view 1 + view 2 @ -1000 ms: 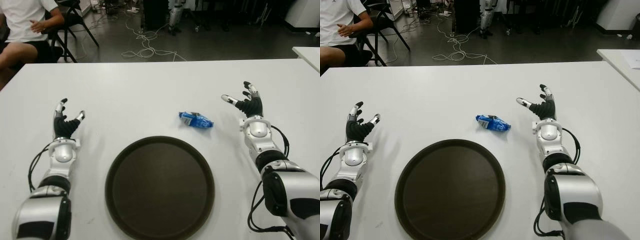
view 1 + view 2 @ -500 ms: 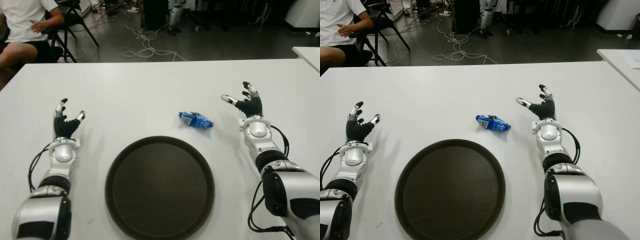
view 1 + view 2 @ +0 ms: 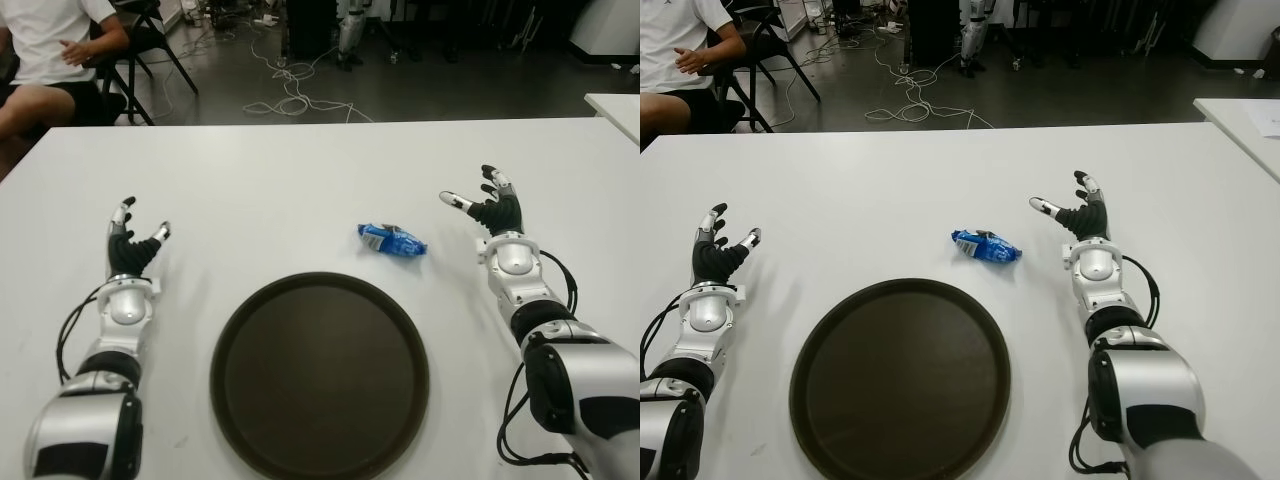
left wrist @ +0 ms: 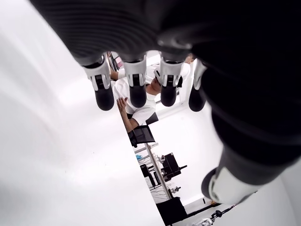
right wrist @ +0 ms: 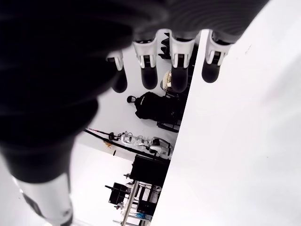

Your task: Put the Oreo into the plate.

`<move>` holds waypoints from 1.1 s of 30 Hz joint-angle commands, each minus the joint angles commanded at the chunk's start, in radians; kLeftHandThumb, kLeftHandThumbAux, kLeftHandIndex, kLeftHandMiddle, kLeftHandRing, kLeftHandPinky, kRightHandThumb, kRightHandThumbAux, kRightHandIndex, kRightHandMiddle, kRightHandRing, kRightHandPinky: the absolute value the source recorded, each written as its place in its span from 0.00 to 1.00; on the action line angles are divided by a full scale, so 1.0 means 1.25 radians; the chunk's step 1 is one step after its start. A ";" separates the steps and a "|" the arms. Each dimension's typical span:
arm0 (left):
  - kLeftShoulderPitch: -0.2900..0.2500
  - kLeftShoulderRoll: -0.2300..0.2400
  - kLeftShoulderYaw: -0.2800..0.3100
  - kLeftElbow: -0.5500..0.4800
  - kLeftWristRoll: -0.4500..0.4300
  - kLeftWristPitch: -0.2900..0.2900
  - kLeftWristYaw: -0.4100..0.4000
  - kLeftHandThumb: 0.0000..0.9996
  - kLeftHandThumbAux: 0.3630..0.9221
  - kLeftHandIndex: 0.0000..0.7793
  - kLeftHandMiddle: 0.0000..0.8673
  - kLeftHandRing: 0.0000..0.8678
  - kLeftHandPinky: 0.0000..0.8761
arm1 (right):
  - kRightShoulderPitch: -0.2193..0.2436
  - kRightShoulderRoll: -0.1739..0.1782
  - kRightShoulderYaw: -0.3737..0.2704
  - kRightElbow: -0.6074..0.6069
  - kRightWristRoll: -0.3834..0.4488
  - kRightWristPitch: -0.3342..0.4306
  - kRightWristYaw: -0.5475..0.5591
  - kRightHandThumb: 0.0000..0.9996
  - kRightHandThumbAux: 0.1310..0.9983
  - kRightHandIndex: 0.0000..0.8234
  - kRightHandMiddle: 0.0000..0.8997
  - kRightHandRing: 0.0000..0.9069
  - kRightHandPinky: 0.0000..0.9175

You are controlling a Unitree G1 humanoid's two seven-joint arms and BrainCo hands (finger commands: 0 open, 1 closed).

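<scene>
A blue Oreo packet (image 3: 392,240) lies on the white table (image 3: 300,170), just beyond the far right rim of a round dark brown plate (image 3: 320,375). The plate holds nothing. My right hand (image 3: 484,204) is to the right of the packet, a short way off, with spread fingers and nothing in it. At the left side of the table my left hand (image 3: 133,242) is also open and holds nothing. In both wrist views straight fingers (image 5: 181,66), the white tabletop and the room beyond show.
A person in a white shirt (image 3: 45,40) sits on a chair beyond the table's far left corner. Cables (image 3: 290,95) trail over the dark floor behind the table. Another white table's corner (image 3: 615,105) shows at the right.
My right hand has shifted very slightly to the left and towards me. The packet, the plate and the left hand stay where they were.
</scene>
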State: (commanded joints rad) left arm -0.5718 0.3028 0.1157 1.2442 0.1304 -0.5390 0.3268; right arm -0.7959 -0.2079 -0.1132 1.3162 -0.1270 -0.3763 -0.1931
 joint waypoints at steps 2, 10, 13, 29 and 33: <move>0.000 0.000 0.000 0.000 0.000 0.002 0.002 0.00 0.65 0.07 0.07 0.04 0.01 | 0.000 0.000 0.002 0.000 -0.002 0.002 -0.002 0.00 0.73 0.17 0.13 0.10 0.06; -0.002 -0.004 0.007 0.002 -0.010 0.005 -0.005 0.00 0.62 0.07 0.06 0.04 0.01 | 0.000 0.001 0.000 -0.001 -0.003 0.001 0.000 0.00 0.74 0.20 0.14 0.10 0.06; -0.003 -0.006 0.009 0.002 -0.012 0.003 -0.007 0.00 0.64 0.07 0.07 0.04 0.02 | -0.001 0.000 0.000 0.000 -0.004 0.002 0.003 0.00 0.74 0.22 0.14 0.11 0.05; -0.002 -0.007 0.012 0.002 -0.011 0.009 -0.005 0.00 0.63 0.06 0.07 0.04 0.02 | 0.000 -0.003 0.000 0.000 -0.003 0.002 0.022 0.00 0.70 0.21 0.17 0.12 0.06; -0.003 -0.007 0.008 0.001 -0.005 0.012 0.002 0.00 0.61 0.06 0.06 0.03 0.00 | 0.000 -0.004 -0.003 0.000 -0.001 -0.001 0.034 0.00 0.69 0.21 0.16 0.12 0.06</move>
State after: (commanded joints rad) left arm -0.5755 0.2940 0.1252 1.2453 0.1236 -0.5236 0.3299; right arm -0.7959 -0.2129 -0.1166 1.3166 -0.1279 -0.3778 -0.1507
